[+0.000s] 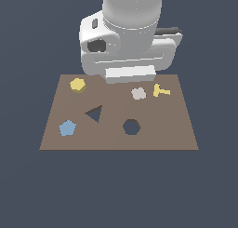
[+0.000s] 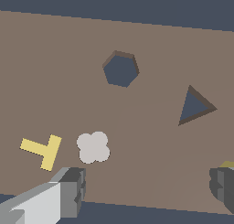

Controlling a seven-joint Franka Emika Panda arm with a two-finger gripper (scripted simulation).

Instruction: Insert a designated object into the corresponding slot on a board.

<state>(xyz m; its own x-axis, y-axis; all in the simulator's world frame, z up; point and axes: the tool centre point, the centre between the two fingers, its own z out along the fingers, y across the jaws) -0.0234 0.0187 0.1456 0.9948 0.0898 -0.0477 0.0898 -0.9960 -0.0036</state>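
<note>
So the brown board is lying flat with everything spread out on it. The yellow hexagon sits near the board's far corner on the exterior view's left, nowhere near its slot. The hexagonal hole is toward the near edge, a bit right of the middle, and it's open with nothing in it. The triangular cutout is just left of it, and the blue pentagon lies near the left edge, close to the near corner. Along the far edge on the right you've got the pale clover-shaped piece and the yellow T piece side by side, not touching. The arm hangs over the far edge of the board, and from the wrist view the hand is spread wide with nothing between the fingers. A sliver of yellow peeks out right behind the other finger, probably the hexagon, but only its edge shows.
</note>
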